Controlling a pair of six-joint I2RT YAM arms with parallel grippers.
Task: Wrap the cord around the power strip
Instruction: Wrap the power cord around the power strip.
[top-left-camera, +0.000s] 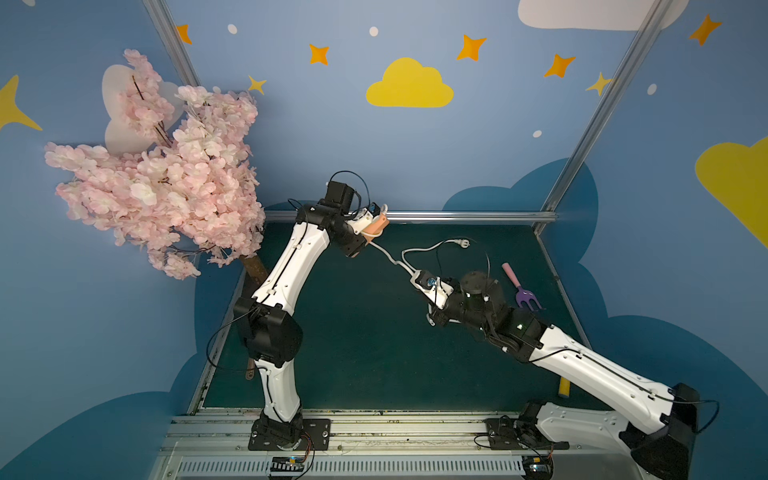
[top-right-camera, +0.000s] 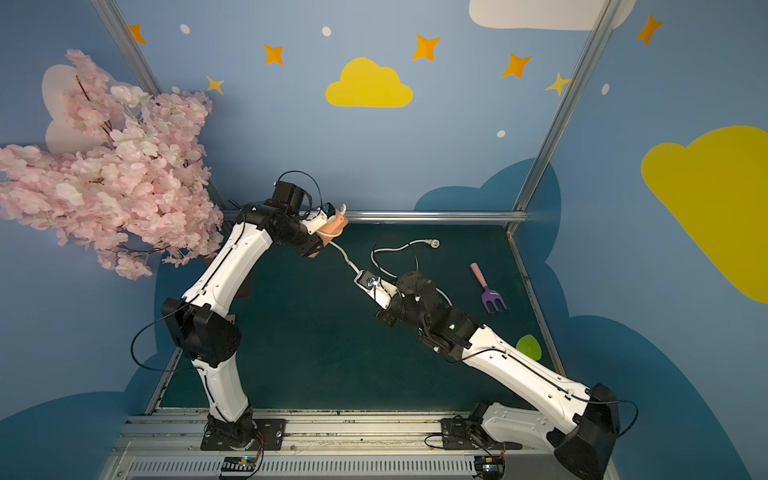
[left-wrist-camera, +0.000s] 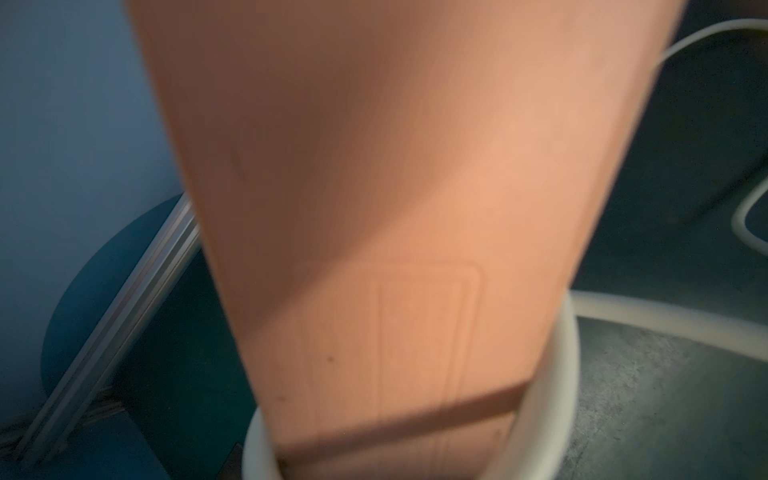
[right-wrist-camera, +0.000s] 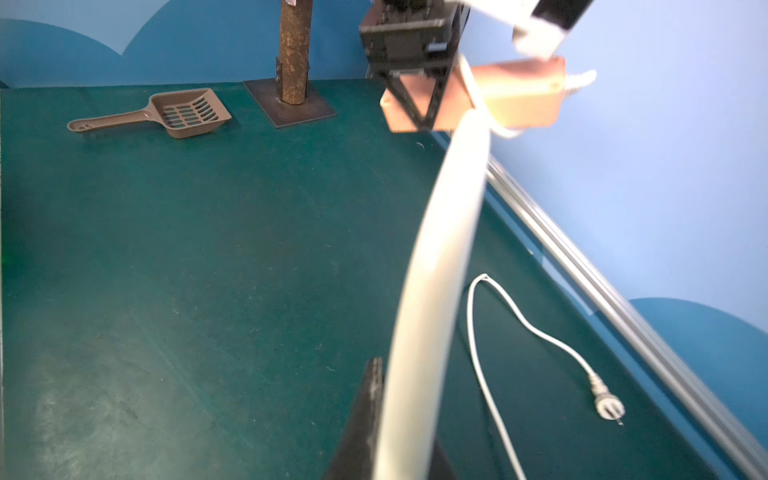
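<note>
Presently on record, each item placed against the power strip:

1. Tabletop (top-left-camera: 353, 353): dark green and framed by a metal rail. The power strip hangs above its far edge, clear of the surface.
2. Blossom tree (top-left-camera: 166, 174): pink, on the left arm's side of the power strip. Its brown trunk (right-wrist-camera: 295, 50) stands on a flat base plate.
3. Left gripper (right-wrist-camera: 417, 104): clenched across the power strip's body, with one black finger on each side.
4. Right gripper (top-left-camera: 413, 277): lower than the power strip and nearer the robot's base, clamped on the cord.
5. Power strip (top-left-camera: 377, 226): a salmon-orange block, tilted and held aloft. It fills most of the left wrist view (left-wrist-camera: 395, 208).
6. Cord (top-left-camera: 384, 253): white. One turn circles the power strip's end (left-wrist-camera: 557, 374), and a fairly straight run descends from there to the right gripper. The remainder curls loose on the tabletop.
7. Scoop (right-wrist-camera: 183, 114): brown and slotted, lying on the tabletop beside the trunk's base, well apart from the power strip.
8. Toy fork (top-left-camera: 521, 291): pink handle and purple tines, on the right arm's side, well apart from the power strip.
9. Plug (top-left-camera: 466, 243): white, flat on the tabletop at the cord's free end, on the right arm's side of the power strip.
</note>
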